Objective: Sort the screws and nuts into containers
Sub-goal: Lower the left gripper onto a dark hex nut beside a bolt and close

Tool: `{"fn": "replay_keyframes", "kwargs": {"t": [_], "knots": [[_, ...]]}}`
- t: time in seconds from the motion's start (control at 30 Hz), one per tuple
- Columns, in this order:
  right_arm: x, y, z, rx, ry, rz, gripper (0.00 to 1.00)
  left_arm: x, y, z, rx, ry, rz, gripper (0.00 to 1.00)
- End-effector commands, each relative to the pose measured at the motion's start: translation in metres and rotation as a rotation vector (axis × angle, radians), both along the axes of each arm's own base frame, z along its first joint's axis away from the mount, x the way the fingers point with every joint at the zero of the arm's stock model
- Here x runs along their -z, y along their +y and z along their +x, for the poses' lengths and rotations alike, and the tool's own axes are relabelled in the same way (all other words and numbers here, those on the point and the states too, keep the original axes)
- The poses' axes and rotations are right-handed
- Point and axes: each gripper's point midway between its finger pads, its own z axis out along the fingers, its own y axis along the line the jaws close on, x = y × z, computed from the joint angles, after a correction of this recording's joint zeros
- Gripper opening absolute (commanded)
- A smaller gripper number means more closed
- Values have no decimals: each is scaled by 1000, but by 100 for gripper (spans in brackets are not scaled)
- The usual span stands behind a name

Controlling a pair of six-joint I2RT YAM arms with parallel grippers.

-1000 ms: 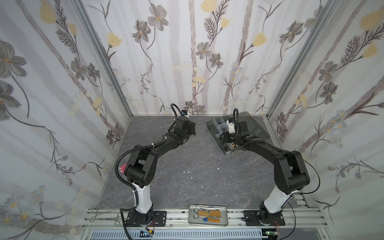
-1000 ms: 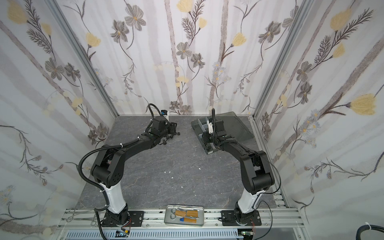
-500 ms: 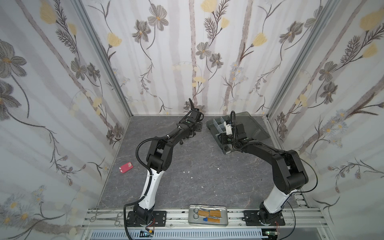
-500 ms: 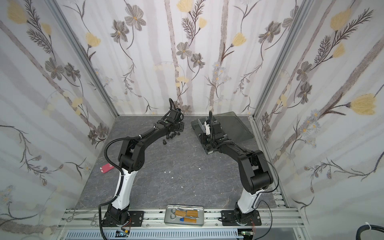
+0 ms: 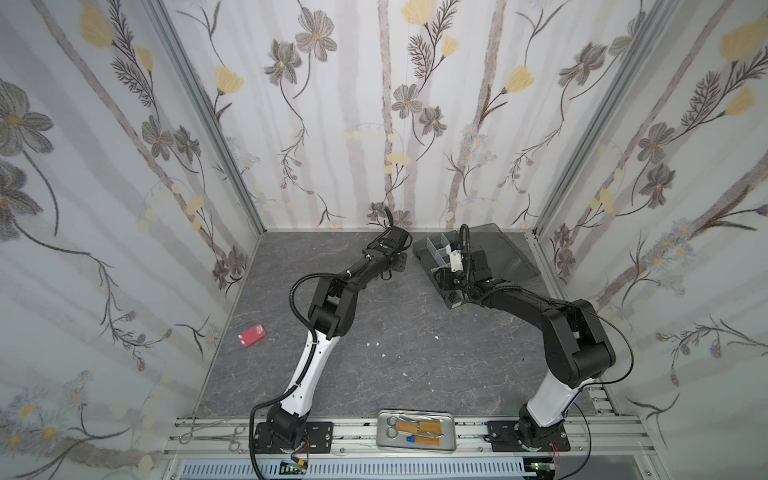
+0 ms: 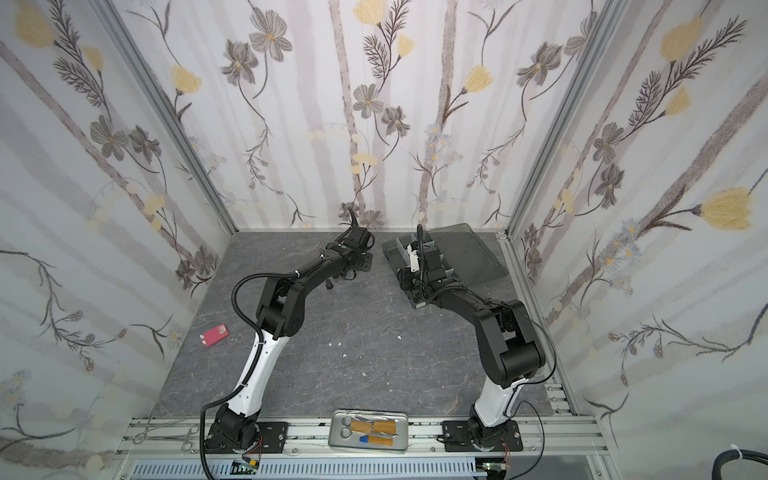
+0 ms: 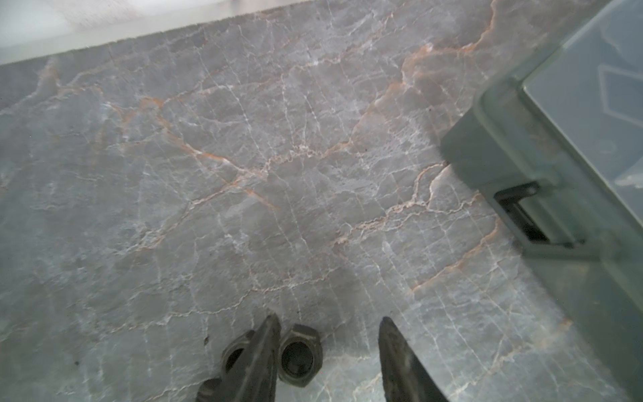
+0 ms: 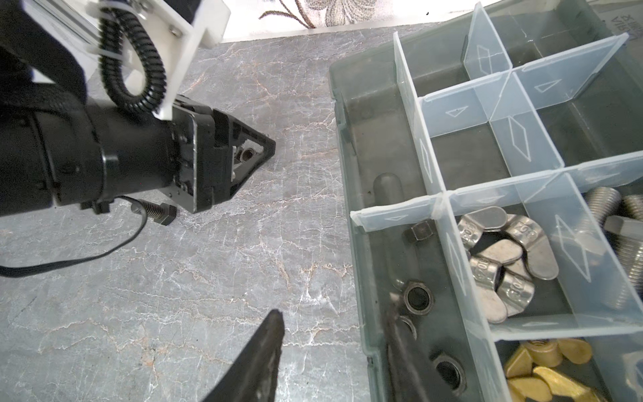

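Pickup of a loose nut looks like the step here: left hand (image 7: 328,323) is low over the surface (image 7: 243,139), jaws apart and not clamped. A dark hex nut (image 7: 300,355) lies flat between the fingertips, right against one finger and clear of the other. A second nut (image 7: 235,355) sits just outside that same finger, and the organizer box (image 7: 522,146) is near, off to one side. To do it well, close slowly so the far finger meets a flat of the nut rather than a corner. Keep the tips down at the surface so the nut can't slip under, and mind that the outer nut doesn't get dragged along. Lift straight up, then carry to the long cell (image 8: 414,261) that already holds black nuts (image 8: 418,298), not the cells with silver wing nuts (image 8: 501,268) or brass pieces (image 8: 553,381). Meanwhile right hand (image 8: 334,313) is open and holds nothing, one finger above that long cell and one outside over the surface, both well above the box. It probably has to clear off or it blocks the drop. One black bolt (image 8: 160,213) lies on the surface beside the left hand, unsorted.
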Motion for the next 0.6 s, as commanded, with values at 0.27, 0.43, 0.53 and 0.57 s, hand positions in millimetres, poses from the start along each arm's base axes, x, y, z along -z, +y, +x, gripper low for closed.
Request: {"fn": "replay_keyframes", "kwargs": {"t": [0.27, 0.43, 0.53, 0.57], "knots": [[-5, 1, 3, 5, -19, 15, 48, 22, 9, -2, -42, 23, 56, 44], [-5, 0, 4, 9, -19, 9, 47, 24, 11, -10, -33, 39, 76, 29], [-5, 0, 5, 12, -18, 7, 48, 22, 11, -18, -27, 37, 75, 29], [-5, 1, 5, 10, -18, 8, 48, 22, 13, -21, -30, 40, 72, 28]]}}
